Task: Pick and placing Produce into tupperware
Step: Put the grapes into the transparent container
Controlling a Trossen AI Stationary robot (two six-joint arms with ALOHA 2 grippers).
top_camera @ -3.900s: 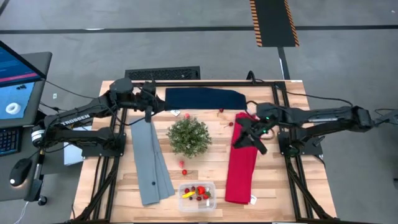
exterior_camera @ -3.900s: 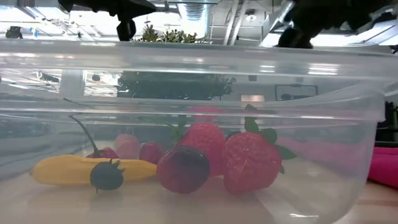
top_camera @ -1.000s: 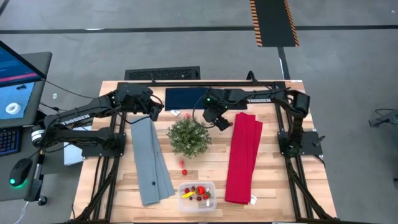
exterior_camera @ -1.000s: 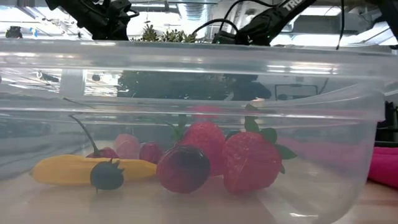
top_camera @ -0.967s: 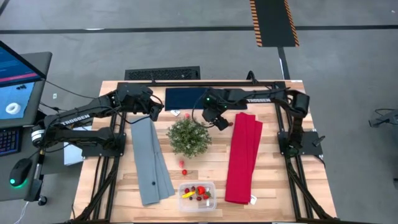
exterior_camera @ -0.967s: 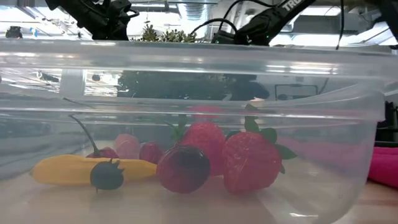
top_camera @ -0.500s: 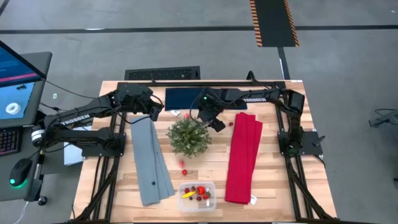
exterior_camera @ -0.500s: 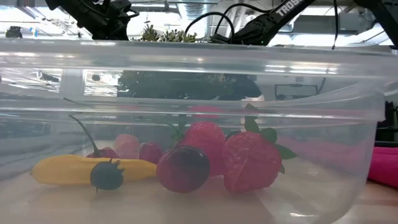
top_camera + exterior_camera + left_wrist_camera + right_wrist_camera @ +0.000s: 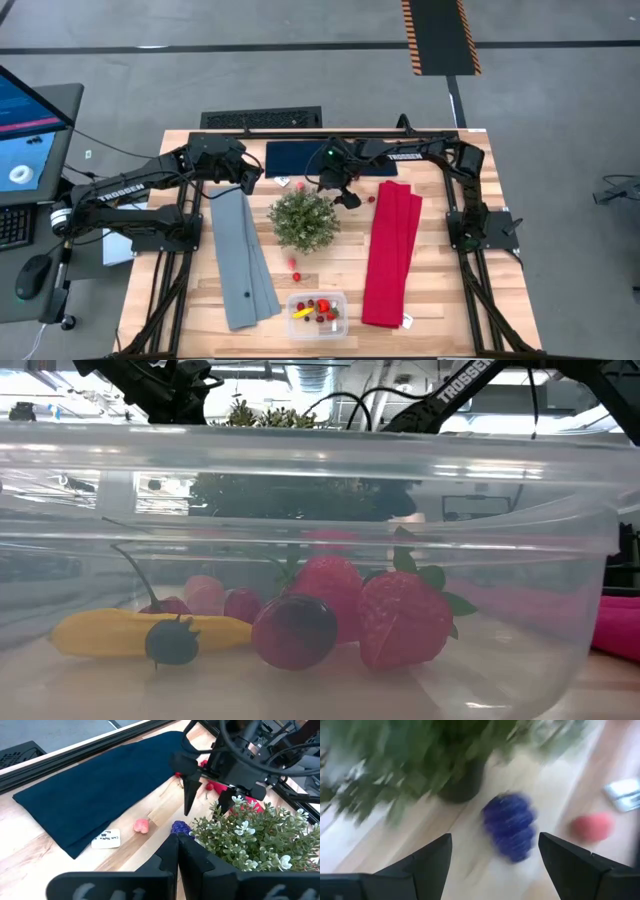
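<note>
The clear tupperware [image 9: 317, 311] stands at the table's near edge. In it lie strawberries [image 9: 400, 618], a yellow piece [image 9: 110, 633] and dark berries [image 9: 295, 630]. A purple grape cluster [image 9: 180, 827] and a pink piece [image 9: 141, 825] lie on the wood just beyond the green plant [image 9: 303, 220]. My right gripper [image 9: 345, 194] hovers open over the plant's far right side; the grape cluster [image 9: 512, 832] lies ahead of its fingers, untouched. Shut and holding nothing, my left gripper [image 9: 177, 851] waits at the plant's far left.
A navy cloth [image 9: 330, 157] lies at the far edge, a grey cloth [image 9: 243, 255] on the left and a red cloth [image 9: 390, 255] on the right. Loose red berries [image 9: 296, 270] lie between plant and tupperware, another [image 9: 372, 199] beside the red cloth.
My right gripper has gone a little toward the table's left edge, along the plant's far side toward the grape cluster, and has opened. The left arm has moved lower.
</note>
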